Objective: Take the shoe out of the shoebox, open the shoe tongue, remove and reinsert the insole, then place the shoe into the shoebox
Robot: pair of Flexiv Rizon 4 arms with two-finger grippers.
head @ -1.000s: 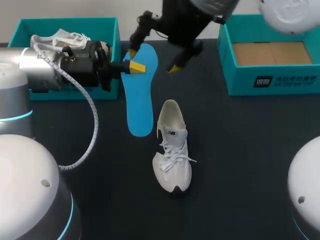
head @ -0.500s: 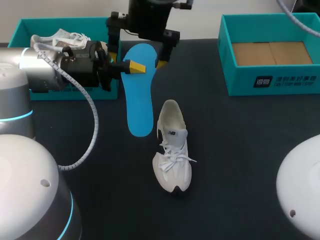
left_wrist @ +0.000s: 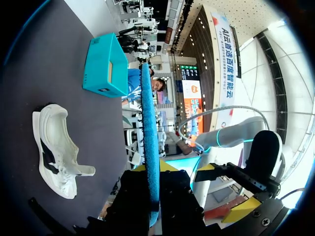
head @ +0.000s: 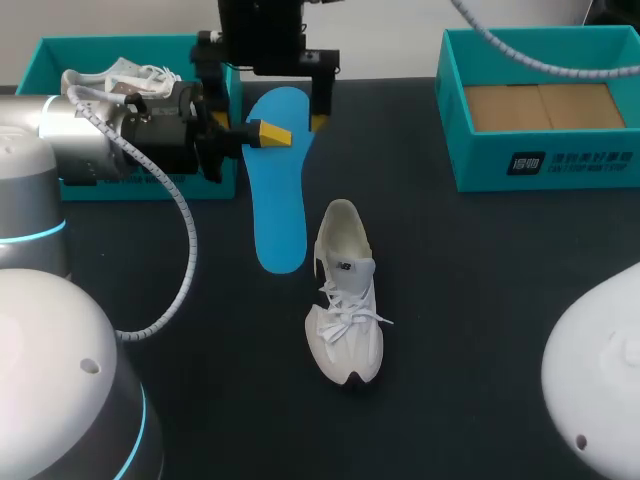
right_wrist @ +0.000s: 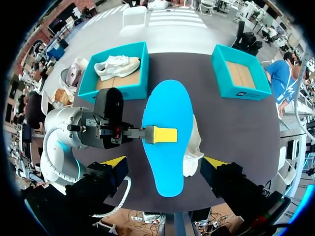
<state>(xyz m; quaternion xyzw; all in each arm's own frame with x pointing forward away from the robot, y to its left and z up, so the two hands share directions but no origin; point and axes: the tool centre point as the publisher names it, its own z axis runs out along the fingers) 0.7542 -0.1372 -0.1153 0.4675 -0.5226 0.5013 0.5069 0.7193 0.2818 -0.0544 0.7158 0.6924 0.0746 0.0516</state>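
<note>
With the white lace-up shoe unboxed on the dark worktop at 5 o'clock of the blue foam insole, which the left claw clenches while the right claw hangs spread above it, reinsertion and boxing remain

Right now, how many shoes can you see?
2: one white shoe on the table, a second shoe inside the left shoebox. None seems hidden.

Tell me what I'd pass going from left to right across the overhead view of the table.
Left teal box → blue insole → white shoe → right teal box.
</note>
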